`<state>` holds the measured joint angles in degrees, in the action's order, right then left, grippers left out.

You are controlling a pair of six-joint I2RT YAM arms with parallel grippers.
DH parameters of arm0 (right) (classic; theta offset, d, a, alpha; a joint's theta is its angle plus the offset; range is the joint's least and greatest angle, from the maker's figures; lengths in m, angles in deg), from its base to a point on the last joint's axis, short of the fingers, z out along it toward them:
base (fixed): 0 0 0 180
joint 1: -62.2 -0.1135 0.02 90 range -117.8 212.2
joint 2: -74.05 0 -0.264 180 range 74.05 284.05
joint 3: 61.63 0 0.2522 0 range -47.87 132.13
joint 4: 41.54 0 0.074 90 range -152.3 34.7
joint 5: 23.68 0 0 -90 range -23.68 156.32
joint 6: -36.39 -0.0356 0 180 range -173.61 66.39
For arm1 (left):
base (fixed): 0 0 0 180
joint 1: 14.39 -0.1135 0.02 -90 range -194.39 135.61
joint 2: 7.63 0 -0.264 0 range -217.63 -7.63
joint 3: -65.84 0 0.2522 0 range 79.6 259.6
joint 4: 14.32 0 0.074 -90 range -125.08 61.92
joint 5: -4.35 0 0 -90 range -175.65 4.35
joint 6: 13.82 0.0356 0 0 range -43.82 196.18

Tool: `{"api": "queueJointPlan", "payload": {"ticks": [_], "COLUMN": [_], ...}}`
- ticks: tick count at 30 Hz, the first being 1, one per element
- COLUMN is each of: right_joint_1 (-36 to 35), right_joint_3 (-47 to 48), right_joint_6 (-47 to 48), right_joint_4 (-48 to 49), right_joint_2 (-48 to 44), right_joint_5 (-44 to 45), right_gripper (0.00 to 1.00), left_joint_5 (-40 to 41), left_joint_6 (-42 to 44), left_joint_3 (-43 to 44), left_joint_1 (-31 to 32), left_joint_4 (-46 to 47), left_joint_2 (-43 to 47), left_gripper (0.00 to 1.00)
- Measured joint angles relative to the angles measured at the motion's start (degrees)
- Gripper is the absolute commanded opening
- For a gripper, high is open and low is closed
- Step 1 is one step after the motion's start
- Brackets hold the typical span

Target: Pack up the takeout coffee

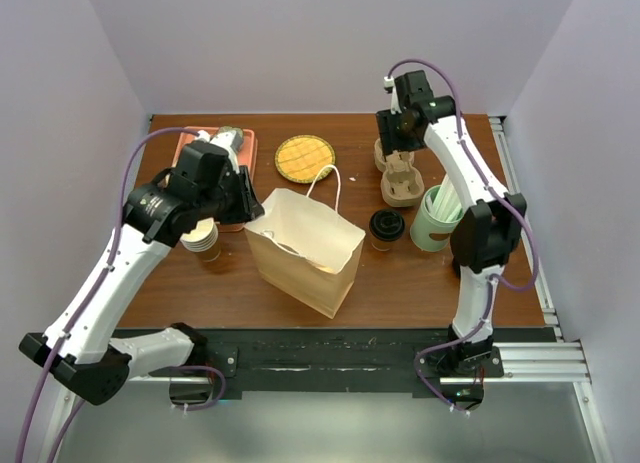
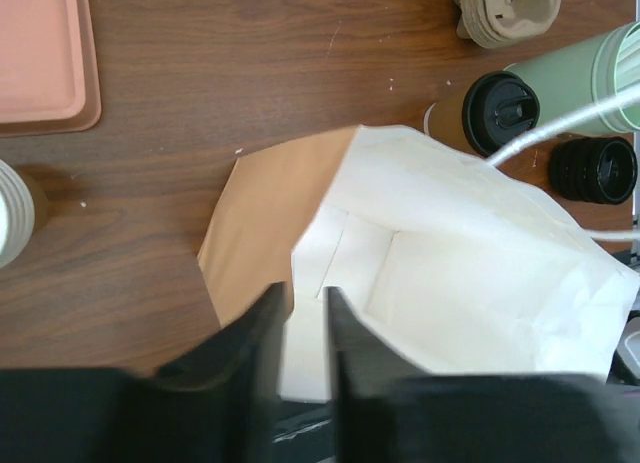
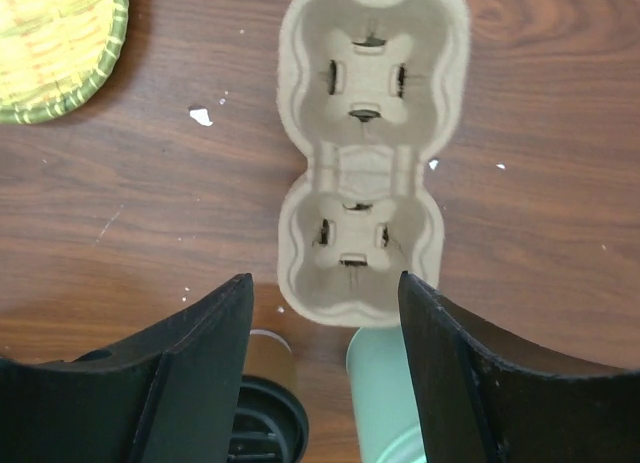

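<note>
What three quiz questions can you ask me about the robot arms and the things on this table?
1. True or false: the coffee cup with the black lid is already inside the paper bag.
2. Pick one: what is the open right gripper pointing down at? A. the cardboard cup holder B. a pink tray C. a stack of cups
3. Fill in the blank: the green cup next to the coffee holds white ____.

Key: 1. False, it stands on the table beside the bag. 2. A. 3. straws.
</note>
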<state>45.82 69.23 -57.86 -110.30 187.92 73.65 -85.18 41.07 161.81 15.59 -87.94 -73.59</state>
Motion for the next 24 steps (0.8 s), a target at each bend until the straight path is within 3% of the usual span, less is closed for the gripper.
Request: {"api": "queueJointPlan", "payload": {"ticks": [6,10,13,24], "right_joint_1": [-0.1,0.1,0.3,1.9], "right_joint_3": [8.5,10.3,10.4,9.9], "right_joint_6": [2.2,2.4,2.4,2.1], "right_joint_4": [-1.8,-2.7,-3.3,-3.7], "right_joint_2": [9.0,12.6,14.1,15.0], "right_joint_5": [-0.3,0.7,0.7,2.0], "right_gripper": [0.59,0.58,0.58,0.57], "left_joint_5": [2.1,4.3,5.8,8.6], "left_joint_6": [3.1,5.4,7.3,10.7], "left_joint_3": [6.4,8.4,8.8,9.6], "left_joint_1": [0.0,0.0,0.0,0.0], "left_joint_4": [-3.0,-5.2,-6.4,-7.6], "left_joint_2": [-2.0,-3.3,-3.4,-3.3], "left_gripper": [0.43,0.65,0.71,0.72]}}
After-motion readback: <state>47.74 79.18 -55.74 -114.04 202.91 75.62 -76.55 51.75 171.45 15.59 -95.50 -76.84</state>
